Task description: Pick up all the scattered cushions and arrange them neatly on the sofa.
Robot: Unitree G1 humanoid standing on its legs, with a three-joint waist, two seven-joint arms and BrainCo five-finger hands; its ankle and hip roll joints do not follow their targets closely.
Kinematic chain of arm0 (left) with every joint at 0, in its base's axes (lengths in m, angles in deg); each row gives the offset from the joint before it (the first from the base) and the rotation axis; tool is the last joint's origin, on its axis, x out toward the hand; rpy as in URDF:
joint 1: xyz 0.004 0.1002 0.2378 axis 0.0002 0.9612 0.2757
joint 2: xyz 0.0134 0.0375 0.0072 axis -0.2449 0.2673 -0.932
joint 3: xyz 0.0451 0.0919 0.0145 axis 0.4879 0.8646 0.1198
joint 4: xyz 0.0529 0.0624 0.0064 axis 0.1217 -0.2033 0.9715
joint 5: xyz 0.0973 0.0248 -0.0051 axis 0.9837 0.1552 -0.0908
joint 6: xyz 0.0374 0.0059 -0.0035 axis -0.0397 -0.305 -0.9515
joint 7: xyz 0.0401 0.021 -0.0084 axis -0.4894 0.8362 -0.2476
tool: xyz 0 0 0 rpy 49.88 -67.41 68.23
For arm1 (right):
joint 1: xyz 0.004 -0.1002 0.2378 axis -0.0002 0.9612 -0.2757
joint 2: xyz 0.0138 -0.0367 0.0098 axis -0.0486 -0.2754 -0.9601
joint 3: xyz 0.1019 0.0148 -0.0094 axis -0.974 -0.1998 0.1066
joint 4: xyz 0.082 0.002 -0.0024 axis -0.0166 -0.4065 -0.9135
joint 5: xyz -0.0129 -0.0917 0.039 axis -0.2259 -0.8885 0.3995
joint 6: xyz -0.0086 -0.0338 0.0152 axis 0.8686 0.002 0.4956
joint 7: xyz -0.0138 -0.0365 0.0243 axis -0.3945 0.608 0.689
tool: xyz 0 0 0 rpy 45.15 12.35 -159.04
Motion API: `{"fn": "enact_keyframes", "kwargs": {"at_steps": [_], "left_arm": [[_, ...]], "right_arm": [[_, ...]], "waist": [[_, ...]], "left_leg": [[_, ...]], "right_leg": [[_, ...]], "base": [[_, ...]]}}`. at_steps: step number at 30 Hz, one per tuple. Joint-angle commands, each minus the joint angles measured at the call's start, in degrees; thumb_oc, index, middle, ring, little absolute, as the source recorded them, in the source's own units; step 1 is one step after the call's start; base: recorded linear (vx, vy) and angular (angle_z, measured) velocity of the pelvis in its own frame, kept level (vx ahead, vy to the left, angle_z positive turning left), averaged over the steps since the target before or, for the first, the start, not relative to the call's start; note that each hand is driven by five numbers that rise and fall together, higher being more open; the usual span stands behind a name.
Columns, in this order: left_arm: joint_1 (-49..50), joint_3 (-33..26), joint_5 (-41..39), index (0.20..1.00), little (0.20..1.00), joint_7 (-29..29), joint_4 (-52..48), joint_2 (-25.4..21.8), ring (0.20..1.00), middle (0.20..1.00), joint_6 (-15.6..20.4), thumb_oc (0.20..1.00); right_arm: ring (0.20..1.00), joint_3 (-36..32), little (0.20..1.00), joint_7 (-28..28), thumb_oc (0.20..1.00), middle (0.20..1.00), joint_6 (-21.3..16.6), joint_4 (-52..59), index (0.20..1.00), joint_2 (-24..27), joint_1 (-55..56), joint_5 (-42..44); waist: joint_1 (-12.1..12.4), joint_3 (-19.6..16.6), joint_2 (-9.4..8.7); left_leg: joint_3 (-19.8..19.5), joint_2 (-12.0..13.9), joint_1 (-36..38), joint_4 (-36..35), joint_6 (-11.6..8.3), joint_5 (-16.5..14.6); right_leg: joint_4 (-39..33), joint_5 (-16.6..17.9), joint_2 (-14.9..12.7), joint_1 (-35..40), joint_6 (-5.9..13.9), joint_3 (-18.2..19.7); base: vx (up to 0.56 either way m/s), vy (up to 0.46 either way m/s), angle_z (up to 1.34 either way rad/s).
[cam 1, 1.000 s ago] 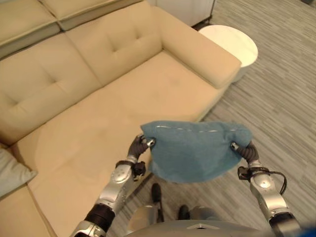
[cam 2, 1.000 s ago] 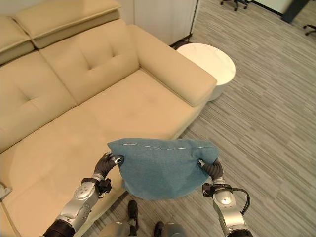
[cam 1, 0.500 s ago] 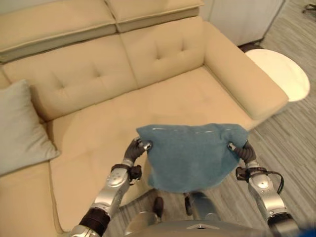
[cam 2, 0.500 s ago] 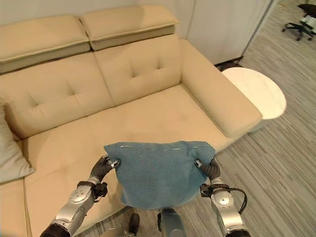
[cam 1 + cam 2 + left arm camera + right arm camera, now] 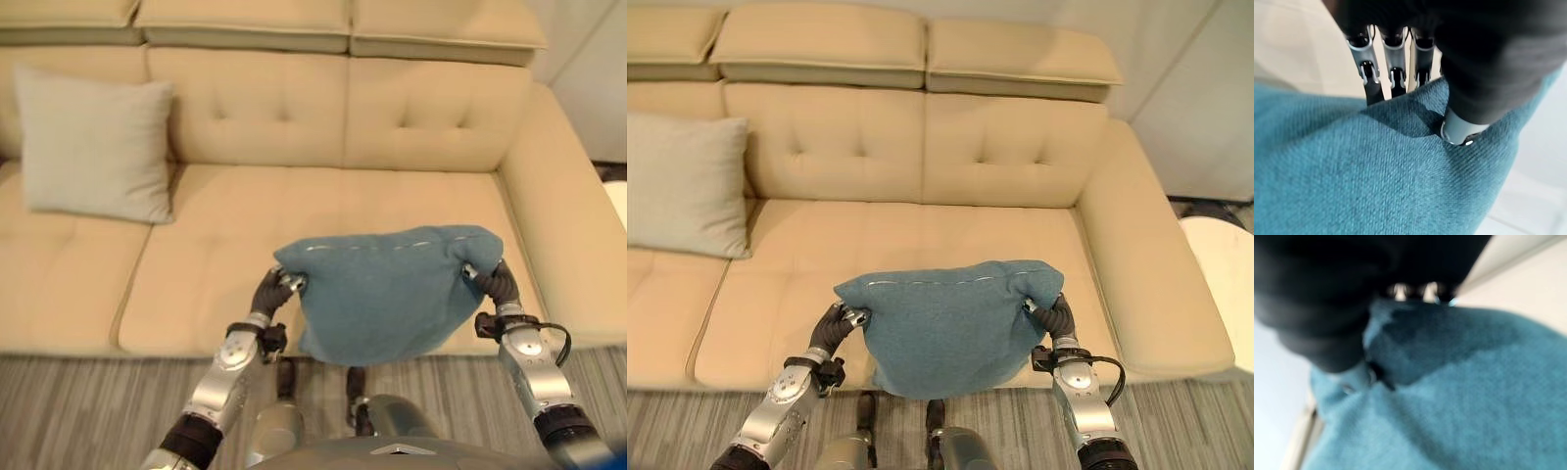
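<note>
In the left eye view the teal cushion [image 5: 392, 299] hangs in the air between the two hands, over the front edge of the beige sofa [image 5: 411, 117], with the left hand [image 5: 274, 291] pinching one upper corner and the right hand [image 5: 493, 281] pinching the other; a pale grey cushion [image 5: 96, 143] already leans upright against the backrest, well apart to the left. The right eye view gives the same picture: the top seam is pulled fairly straight while the body sags below into a rounded belly, which suggests a soft, light, loosely filled thing that will fold where it is not supported. In the left wrist view the fingers [image 5: 1395, 73] run down behind the woven cloth and the thumb presses into its face, denting it. The right wrist view shows the right hand likewise closed on the fabric at its corner. The weave looks coarse enough not to slip; the corners or the seam edge seem the sound places to hold
</note>
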Motion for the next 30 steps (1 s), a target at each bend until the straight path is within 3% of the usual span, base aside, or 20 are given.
{"fn": "enact_keyframes", "kwargs": {"at_steps": [1,5,9,13,14,16,19,23,30], "left_arm": [[-3.49,-1.91,0.91,0.200,0.200,1.83,-5.75,0.42,0.200,0.200,4.65,0.200],[-3.94,-3.53,1.17,0.200,0.200,0.92,-6.58,-0.60,0.200,0.200,5.20,0.200],[-4.39,-3.92,1.08,0.200,0.200,0.58,-6.88,-1.03,0.200,0.200,5.49,0.200],[-5.77,-3.84,1.50,0.200,0.200,0.00,-6.90,-0.84,0.200,0.200,6.03,0.200],[-6.56,-4.16,2.34,0.200,0.200,-0.66,-7.55,-1.03,0.200,0.200,6.53,0.200],[-7.79,-4.77,2.71,0.200,0.200,-1.01,-9.09,-0.58,0.200,0.200,7.30,0.200],[-10.26,-5.94,2.57,0.200,0.200,-2.30,-11.95,-1.16,0.200,0.200,8.19,0.200],[-13.42,-5.99,3.05,0.200,0.200,-4.63,-11.85,-1.72,0.200,0.200,8.40,0.200],[-27.83,-2.59,2.98,0.200,0.200,-10.28,-6.88,-3.77,0.200,0.200,9.07,0.200]], "right_arm": [[0.200,-0.72,0.200,0.25,0.200,0.200,-4.14,6.47,0.200,0.64,-0.47,-0.53],[0.200,-0.56,0.200,-0.08,0.200,0.200,-4.02,6.75,0.200,0.31,-2.68,-0.97],[0.200,-0.19,0.200,0.11,0.200,0.200,-3.96,7.20,0.200,0.15,-3.66,-1.40],[0.200,-0.26,0.200,-0.24,0.200,0.200,-4.25,7.87,0.200,0.29,-4.61,-1.60],[0.200,-0.84,0.200,-0.68,0.200,0.200,-4.60,8.25,0.200,0.49,-4.34,-1.54],[0.200,-0.88,0.200,-0.69,0.200,0.200,-4.79,9.45,0.200,0.99,-4.84,-1.92],[0.200,-1.35,0.200,-0.49,0.200,0.200,-4.85,12.25,0.200,3.72,-7.10,-1.85],[0.200,-0.40,0.200,-0.93,0.200,0.200,-4.57,13.82,0.200,5.67,-10.52,-2.29],[0.200,5.97,0.200,-4.45,0.200,0.200,-3.74,11.40,0.200,10.59,-27.66,-0.79]], "waist": [[0.28,-5.63,-1.85],[1.30,-6.06,-1.98],[1.01,-5.40,-1.77],[-0.22,-4.65,-0.58],[-0.76,-3.89,-1.35],[-0.33,-4.63,-1.87],[-0.01,-6.95,-1.57],[0.31,-7.24,-1.39],[1.62,-5.62,-0.94]], "left_leg": [[2.82,-1.42,-3.29,6.99,0.08,-5.49],[4.60,-2.08,-2.03,7.30,1.35,-7.39],[4.34,-2.46,-0.89,6.39,2.23,-7.49],[2.99,-2.50,1.60,4.62,2.02,-7.72],[2.28,-3.13,2.17,5.43,1.65,-8.16],[1.34,-3.14,2.31,5.41,1.16,-8.09],[0.35,-2.31,3.95,3.22,0.19,-7.59],[-0.41,-2.05,4.98,1.61,-0.27,-7.06],[-2.39,-1.61,2.95,0.03,-1.28,-5.48]], "right_leg": [[-3.43,0.95,-6.33,6.87,7.69,-0.91],[-2.27,1.76,-7.71,6.68,9.19,0.09],[3.25,4.78,-7.85,3.71,11.14,1.77],[0.43,4.89,-6.76,-0.94,9.97,2.30],[-1.88,6.83,-7.53,-0.73,10.62,2.97],[-3.30,6.13,-7.46,0.91,10.19,2.21],[-6.24,5.00,-6.72,3.95,9.12,0.60],[-7.44,4.55,-6.49,5.49,8.65,-0.51],[-9.07,4.14,-5.88,4.80,7.92,-1.94]], "base": [[0.15,0.230,-0.66],[0.09,0.150,-0.50],[0.04,0.073,-0.06],[0.10,0.005,0.04],[0.11,-0.057,-0.17],[0.16,-0.134,0.31],[0.21,-0.125,0.38],[0.11,-0.056,0.15],[0.01,-0.037,0.17]]}}
